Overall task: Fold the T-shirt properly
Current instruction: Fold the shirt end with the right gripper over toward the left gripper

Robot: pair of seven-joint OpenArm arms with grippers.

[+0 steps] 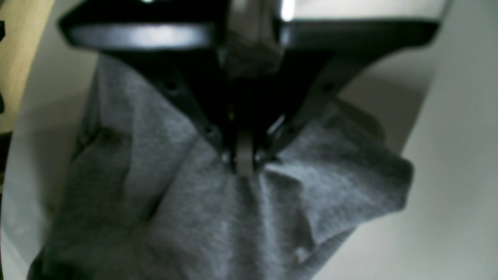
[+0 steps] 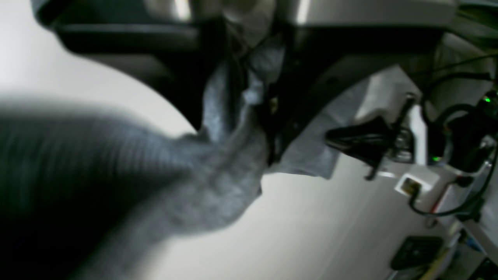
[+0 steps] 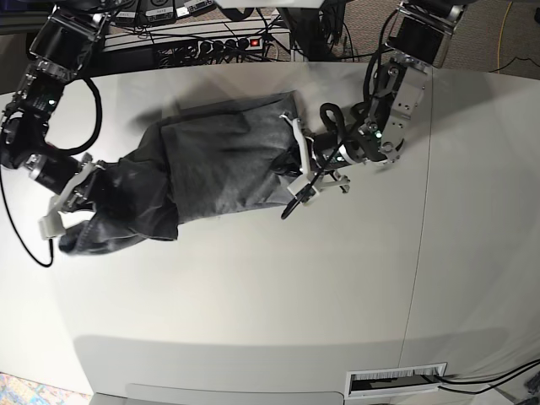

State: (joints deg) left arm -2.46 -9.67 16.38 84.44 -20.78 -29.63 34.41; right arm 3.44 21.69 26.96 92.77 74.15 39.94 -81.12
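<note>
Both grippers pinch the rumpled grey T-shirt (image 3: 219, 164), partly folded.

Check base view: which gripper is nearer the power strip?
The left gripper, at the shirt's right end; the right gripper sits lower, farther from the strip.

My left gripper (image 3: 294, 169) reaches low across the table, jaws clamped on grey cloth; my right gripper (image 3: 66, 211) pinches fabric too, wrist angled downward.
</note>
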